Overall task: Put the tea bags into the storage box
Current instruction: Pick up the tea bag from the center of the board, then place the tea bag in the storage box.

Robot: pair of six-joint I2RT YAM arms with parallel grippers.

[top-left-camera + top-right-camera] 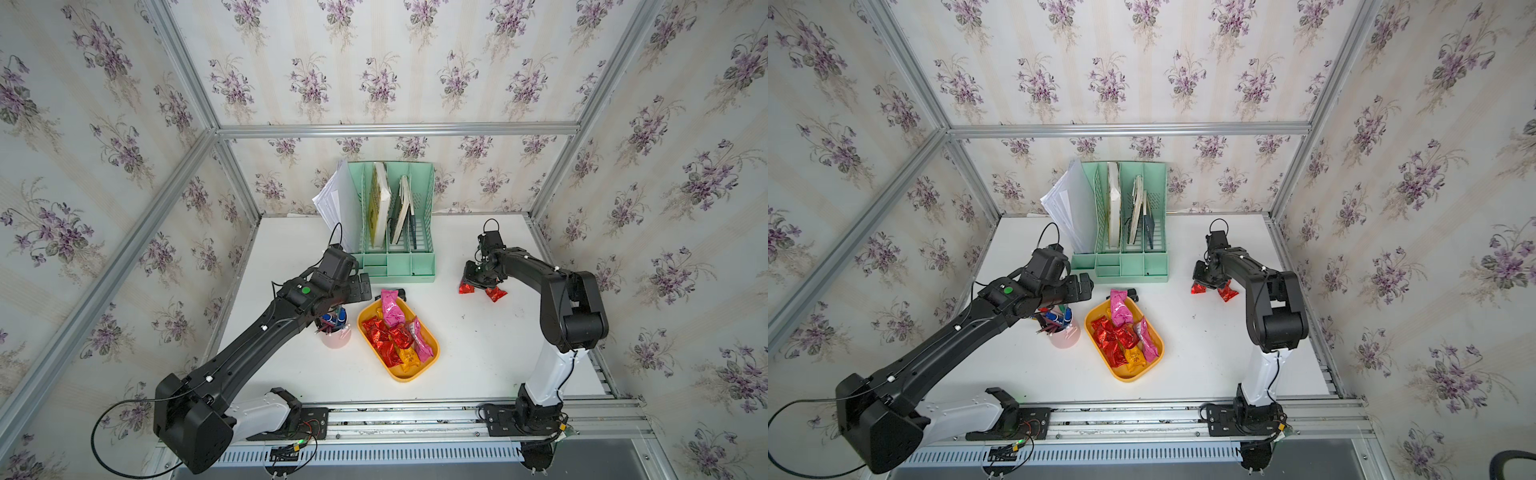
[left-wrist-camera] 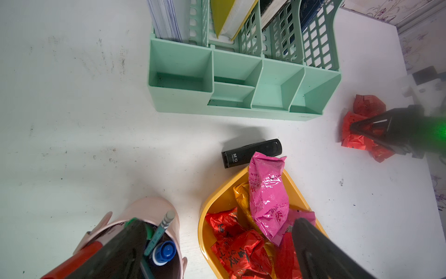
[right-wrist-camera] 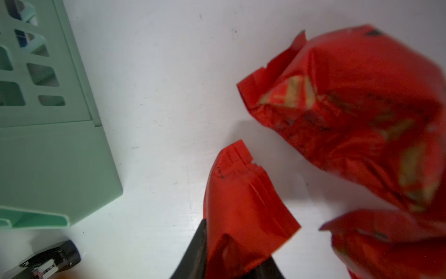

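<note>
White tabletop (image 1: 478, 353) carries everything. The mint-green file organizer (image 1: 392, 232) stands just beside the right gripper (image 1: 480, 284), on its inner side, so any swing after the pick should turn away from that wall.

The storage box (image 1: 409, 377) lies well apart from the right jaws, and directly beneath the left gripper (image 2: 219, 223). The left jaws stand wide and hold nothing. One finger hangs over the box and the other over the pink pen cup (image 1: 336, 340). I judge this the main hazard: the carry should come in from the box's near end, or the left arm should clear off before the drop.

Most tea bags (image 1: 390, 336) are already heaped in the box. A pink tea bag (image 1: 392, 309) droops over the box's far rim, and a careless release could tip it out.

The step in hand is the pick. In the right wrist view the right jaws have drawn narrow around a red tea bag (image 3: 241, 212), which stands between the fingers and looks pinched low down. Two loose red tea bags (image 3: 350, 96) lie just beside the jaws, one close enough to snag. Foil like this is slippery and crinkly, so the lift should go straight up and slowly. It is worth confirming that only one sachet rises before the arm moves across, and the release should come low over a bare patch of the box.

A black stapler (image 2: 251, 153) touches the box's far rim, out of the path.
</note>
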